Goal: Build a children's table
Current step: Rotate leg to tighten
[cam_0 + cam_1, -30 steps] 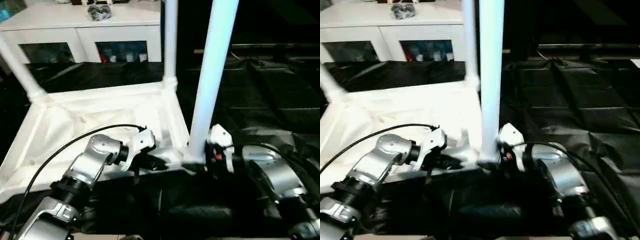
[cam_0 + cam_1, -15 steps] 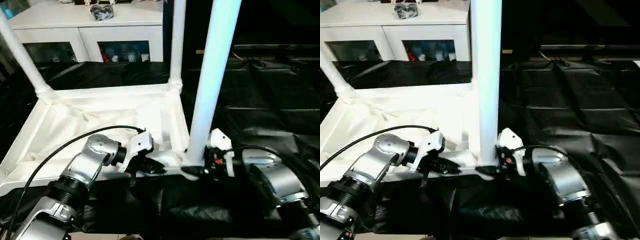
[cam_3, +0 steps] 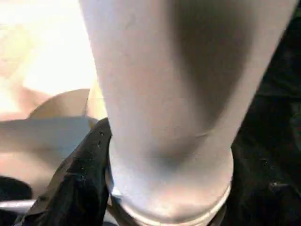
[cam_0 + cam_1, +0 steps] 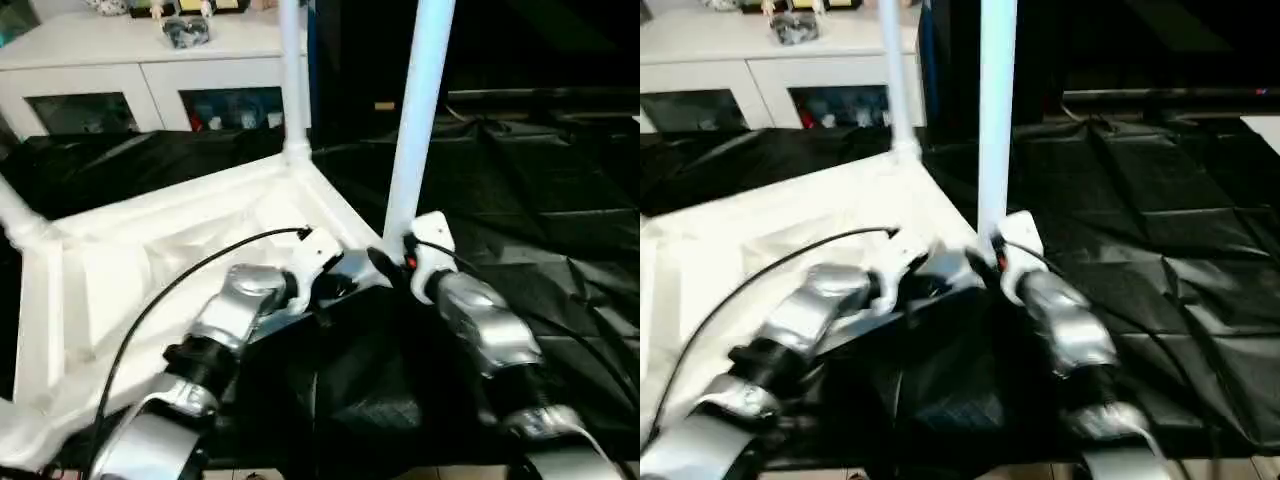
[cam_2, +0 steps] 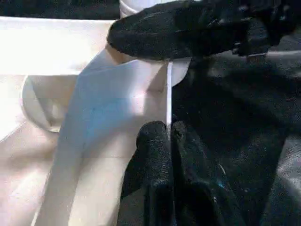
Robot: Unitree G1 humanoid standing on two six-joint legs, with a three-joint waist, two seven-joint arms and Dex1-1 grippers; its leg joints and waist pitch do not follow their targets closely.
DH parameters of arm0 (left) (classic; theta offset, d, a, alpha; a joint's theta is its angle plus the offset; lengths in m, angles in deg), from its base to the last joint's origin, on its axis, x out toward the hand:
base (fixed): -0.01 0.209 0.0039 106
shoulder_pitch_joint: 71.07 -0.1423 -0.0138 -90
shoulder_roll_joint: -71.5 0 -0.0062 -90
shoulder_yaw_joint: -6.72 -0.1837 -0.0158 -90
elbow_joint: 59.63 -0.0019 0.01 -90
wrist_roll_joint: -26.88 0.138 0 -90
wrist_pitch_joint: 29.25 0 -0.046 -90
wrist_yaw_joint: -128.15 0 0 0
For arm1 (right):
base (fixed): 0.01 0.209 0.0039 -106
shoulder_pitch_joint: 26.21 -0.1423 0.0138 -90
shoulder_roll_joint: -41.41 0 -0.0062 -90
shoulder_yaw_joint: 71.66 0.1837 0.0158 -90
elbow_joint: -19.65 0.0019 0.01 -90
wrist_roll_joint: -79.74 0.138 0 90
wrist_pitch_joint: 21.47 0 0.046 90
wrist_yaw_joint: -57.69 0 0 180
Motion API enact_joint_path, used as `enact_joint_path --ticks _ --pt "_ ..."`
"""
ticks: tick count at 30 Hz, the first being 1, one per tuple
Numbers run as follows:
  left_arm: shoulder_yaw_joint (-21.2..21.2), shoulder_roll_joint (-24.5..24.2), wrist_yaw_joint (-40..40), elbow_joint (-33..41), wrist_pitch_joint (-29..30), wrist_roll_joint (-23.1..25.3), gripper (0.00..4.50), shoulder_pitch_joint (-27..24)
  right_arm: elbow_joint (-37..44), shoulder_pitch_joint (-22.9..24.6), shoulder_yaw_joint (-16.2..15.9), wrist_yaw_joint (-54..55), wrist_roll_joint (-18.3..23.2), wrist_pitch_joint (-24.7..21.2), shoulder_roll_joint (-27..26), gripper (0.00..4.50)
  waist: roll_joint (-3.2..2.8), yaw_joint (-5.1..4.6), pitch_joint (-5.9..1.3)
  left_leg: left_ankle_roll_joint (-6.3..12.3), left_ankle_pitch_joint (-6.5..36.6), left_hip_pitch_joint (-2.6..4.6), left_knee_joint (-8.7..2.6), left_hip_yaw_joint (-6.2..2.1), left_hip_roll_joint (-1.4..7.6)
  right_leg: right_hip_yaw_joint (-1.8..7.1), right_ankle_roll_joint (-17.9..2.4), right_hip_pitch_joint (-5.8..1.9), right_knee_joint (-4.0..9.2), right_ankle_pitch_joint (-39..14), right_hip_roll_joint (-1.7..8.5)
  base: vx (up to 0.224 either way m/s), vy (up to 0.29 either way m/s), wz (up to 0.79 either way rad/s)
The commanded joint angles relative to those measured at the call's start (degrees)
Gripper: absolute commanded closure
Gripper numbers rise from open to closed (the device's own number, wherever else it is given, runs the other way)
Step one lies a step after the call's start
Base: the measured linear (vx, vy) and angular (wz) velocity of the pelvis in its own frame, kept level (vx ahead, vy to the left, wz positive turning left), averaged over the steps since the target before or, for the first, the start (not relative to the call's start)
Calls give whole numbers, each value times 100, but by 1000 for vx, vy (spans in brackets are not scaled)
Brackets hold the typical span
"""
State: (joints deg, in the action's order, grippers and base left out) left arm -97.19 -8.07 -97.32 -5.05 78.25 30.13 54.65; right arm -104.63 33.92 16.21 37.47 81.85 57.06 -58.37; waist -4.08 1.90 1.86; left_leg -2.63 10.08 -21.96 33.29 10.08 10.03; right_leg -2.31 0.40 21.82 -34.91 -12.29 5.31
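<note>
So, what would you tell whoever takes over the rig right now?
Left gripper: shut, pinching the rim of the tabletop.
Right gripper: closed around the base of the near leg.
The tabletop lies underside up on the black sheet.
Done: the near leg, the far leg and the left leg stand in corner sockets.
Left: whether the near leg is fully seated cannot be told, so check it. Check the fourth corner, then turn the table upright.

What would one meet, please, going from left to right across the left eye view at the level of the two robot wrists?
Upturned white tabletop → left pincer, shut on the tabletop's rim → nearest table leg → right pincer at that leg's base → black floor sheeting.
</note>
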Motion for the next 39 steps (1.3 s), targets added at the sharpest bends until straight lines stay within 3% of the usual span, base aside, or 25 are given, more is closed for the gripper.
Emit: enact_joint_path --ticks 1,5,7,11,12,15,21,24,26,34,39 --pt "-305 378 -126 17 -90 -56 450 128 -315 58 -441 -338 45 -122 -414 122 59 -1 -272 119 1528 67 -425 -94 234 166 -1188 -176 513 -1176 281 0 0 0" --pt "-436 179 -568 213 -260 -104 450 6 -78 72 -533 -909 111 -96 -239 87 60 5 -281 216 1485 68 -420 -92 238 157 -1262 -192 491 -901 271 0 0 0" --pt "-495 5 -938 400 -308 -176 450 -107 128 133 -684 -1352 32 -29 16 66 72 11 -293 302 1304 36 -409 -98 249 149 -1313 -227 457 -639 281 0 0 0" --pt "-551 -165 -1312 568 -416 -255 450 -223 259 190 -820 -1840 37 144 290 66 65 23 -316 474 1008 46 -363 -80 254 141 -1497 -232 404 -77 278 0 0 0" --pt "-626 -401 -1775 779 -475 -372 450 -358 542 318 -928 -2495 159 225 659 66 76 29 -321 538 943 44 -349 -73 253 138 -1538 -244 392 53 281 0 0 0" --pt "-673 -598 -2083 879 -534 -417 450 -420 818 436 -1009 -3079 297 208 992 66 63 84 -317 720 881 50 -330 -59 277 128 -1593 -247 374 196 269 0 0 0" --pt "-678 -910 -2680 971 -652 -530 450 -453 1397 670 -1141 -4149 494 29 1556 66 51 155 -265 443 1412 95 -399 -60 306 149 -1522 -206 441 -722 270 0 0 0" --pt "-667 -1110 -3102 1092 -655 -661 450 -471 1713 784 -1243 -4600 648 -127 1816 66 54 189 -279 462 1298 88 -393 -60 315 162 -1505 -211 409 -533 271 0 0 0" --pt "-704 -1218 -3199 1076 -751 -646 450 -461 1781 839 -1292 -4671 656 -66 1867 91 51 187 -284 484 1212 80 -381 -60 305 150 -1567 -197 400 -401 278 0 0 0" --pt "-729 -1327 -3453 1094 -743 -670 450 -466 2046 998 -1357 -4768 729 -308 1857 159 56 205 -279 381 1267 83 -399 -66 303 157 -1524 -200 405 -577 281 0 0 0" --pt "-724 -1284 -3412 1130 -712 -701 450 -503 2087 1067 -1366 -4730 785 -376 1805 172 62 226 -284 397 1206 83 -385 -61 301 160 -1521 -196 401 -528 287 0 0 0"
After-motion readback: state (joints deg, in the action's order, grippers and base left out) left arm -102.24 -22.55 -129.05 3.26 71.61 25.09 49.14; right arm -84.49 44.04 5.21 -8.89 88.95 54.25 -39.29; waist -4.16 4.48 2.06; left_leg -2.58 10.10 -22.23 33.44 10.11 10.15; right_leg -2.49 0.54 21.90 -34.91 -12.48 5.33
